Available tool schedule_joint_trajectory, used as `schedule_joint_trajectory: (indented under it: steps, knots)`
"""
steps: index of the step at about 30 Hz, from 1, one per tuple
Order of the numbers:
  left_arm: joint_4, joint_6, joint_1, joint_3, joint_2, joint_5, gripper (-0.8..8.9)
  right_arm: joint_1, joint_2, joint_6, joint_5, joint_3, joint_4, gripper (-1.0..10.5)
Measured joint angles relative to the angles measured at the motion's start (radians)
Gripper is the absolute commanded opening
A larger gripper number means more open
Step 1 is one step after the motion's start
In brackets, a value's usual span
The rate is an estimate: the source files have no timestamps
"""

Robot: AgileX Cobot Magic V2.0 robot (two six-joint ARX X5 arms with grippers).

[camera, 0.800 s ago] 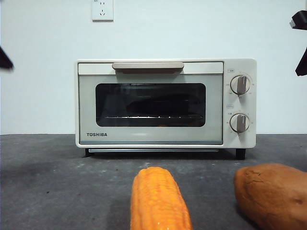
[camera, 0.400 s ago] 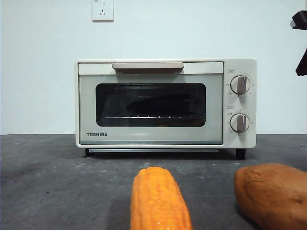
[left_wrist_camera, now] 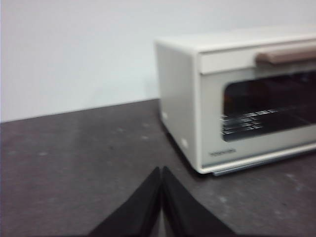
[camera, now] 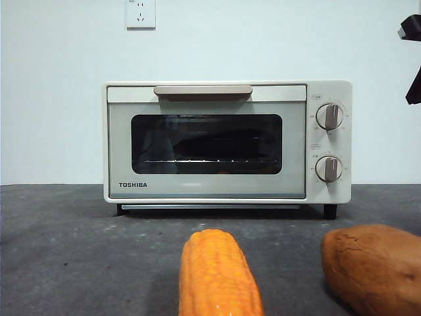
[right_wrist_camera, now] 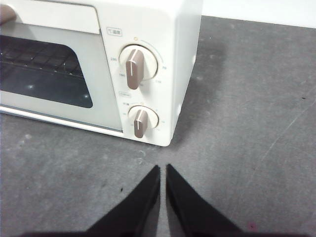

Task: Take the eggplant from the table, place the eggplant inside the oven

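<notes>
The cream-white oven (camera: pixel 207 187) stands on the dark grey table (camera: pixel 79 250) with its door closed. No eggplant shows on the table. Behind the door glass a long dark shape (camera: pixel 220 141) lies above the wire rack, too dim to name. My left gripper (left_wrist_camera: pixel 161 170) is shut and empty, above the table off the oven's (left_wrist_camera: pixel 182 98) left front corner. My right gripper (right_wrist_camera: pixel 163 168) is shut and empty, above the table in front of the oven's (right_wrist_camera: pixel 173 59) knob side. In the front view only a black arm tip (camera: pixel 411 29) shows at the top right corner.
An orange-yellow corn cob (camera: pixel 217 276) lies at the near middle, pointing toward the oven. A brown-orange sweet potato (camera: pixel 371 266) lies at the near right. A white wall with a socket (camera: pixel 141 13) stands behind the oven.
A black arm tip at the front view's left edge one second ago has left that view. The oven, corn cob and sweet potato have not moved.
</notes>
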Motion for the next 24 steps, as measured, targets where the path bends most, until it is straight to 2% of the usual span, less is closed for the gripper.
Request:
schedule_joint_trajectory:
  steps: [10,24]
  knots:
    - [-0.057,0.001,0.142,0.0,-0.048,0.0,0.06,0.0,0.0,0.001,0.0,0.0,0.0,0.0]
    - [-0.051,0.001,0.146,0.0,-0.085,0.0,0.06,0.0,0.0,0.006,0.0,0.0,0.0,0.0]
